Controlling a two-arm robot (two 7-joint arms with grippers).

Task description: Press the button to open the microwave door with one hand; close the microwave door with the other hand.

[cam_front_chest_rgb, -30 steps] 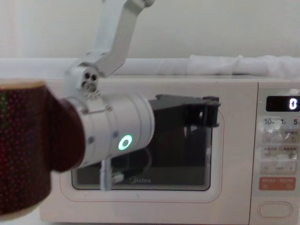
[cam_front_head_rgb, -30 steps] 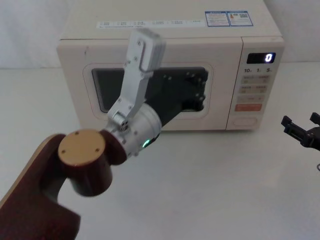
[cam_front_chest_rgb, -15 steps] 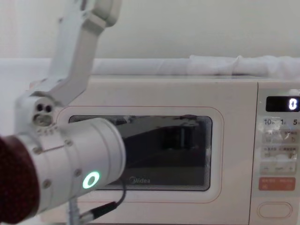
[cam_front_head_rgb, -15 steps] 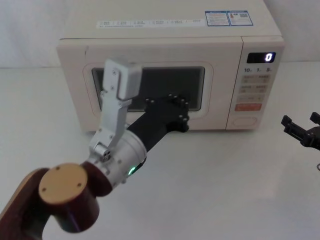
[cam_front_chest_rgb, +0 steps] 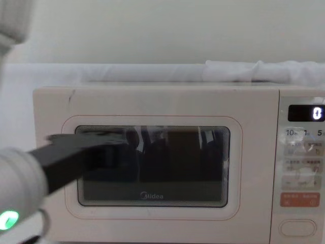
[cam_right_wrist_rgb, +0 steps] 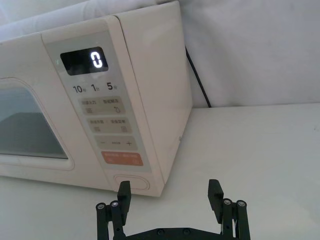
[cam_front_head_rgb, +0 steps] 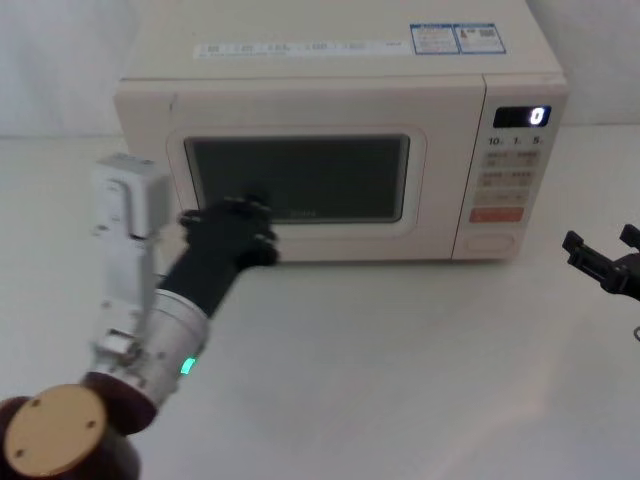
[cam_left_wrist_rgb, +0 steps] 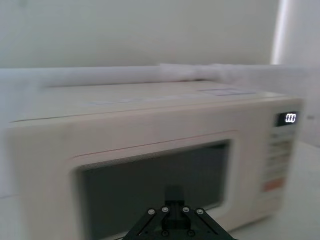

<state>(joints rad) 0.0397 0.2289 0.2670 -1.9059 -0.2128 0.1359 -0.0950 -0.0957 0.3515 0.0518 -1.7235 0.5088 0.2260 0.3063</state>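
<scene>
The microwave door (cam_front_head_rgb: 300,185) sits shut, flush with the cream microwave (cam_front_head_rgb: 330,90). The left gripper (cam_front_head_rgb: 240,225) hangs just in front of the door's lower left corner; whether its fingers are parted cannot be told. The right gripper (cam_right_wrist_rgb: 170,200) is held well to the right of the panel, fingers spread and empty. The button (cam_right_wrist_rgb: 132,183) lies just ahead of its left finger, untouched.

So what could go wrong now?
The microwave door looks shut. The left gripper hangs close in front of the door's lower left corner, so a careless swing might knock it. The right gripper waits with fingers open near the button and could bump the orange-red key just above, if it moves.
</scene>
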